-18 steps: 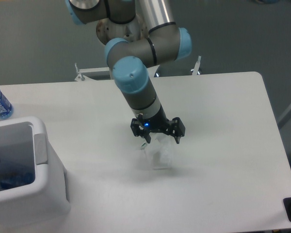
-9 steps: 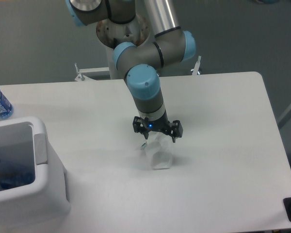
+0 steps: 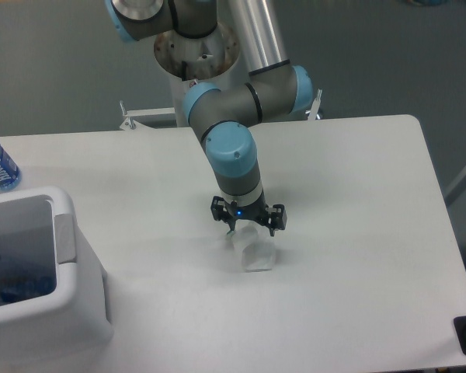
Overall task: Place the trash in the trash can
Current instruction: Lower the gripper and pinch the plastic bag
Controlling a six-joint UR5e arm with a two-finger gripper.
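Wrapper grasp, mid-worktop

Crumpled clear wrapper (image 3: 253, 250) is seen on the white worktop (image 3: 357, 186), well apart from the trash can (image 3: 43, 299). It is judged light, soft and springy; its upper fold should be pinched. Gripper (image 3: 247, 221) is held vertical directly over it, fingers spread astride the top, nothing gripped yet

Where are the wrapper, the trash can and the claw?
wrapper (image 3: 255, 252): fixed camera, on its clear crumpled body below the claw.
trash can (image 3: 70, 311): fixed camera, on its white front wall.
claw (image 3: 246, 228): fixed camera, midway between the fingertips, above the wrapper.
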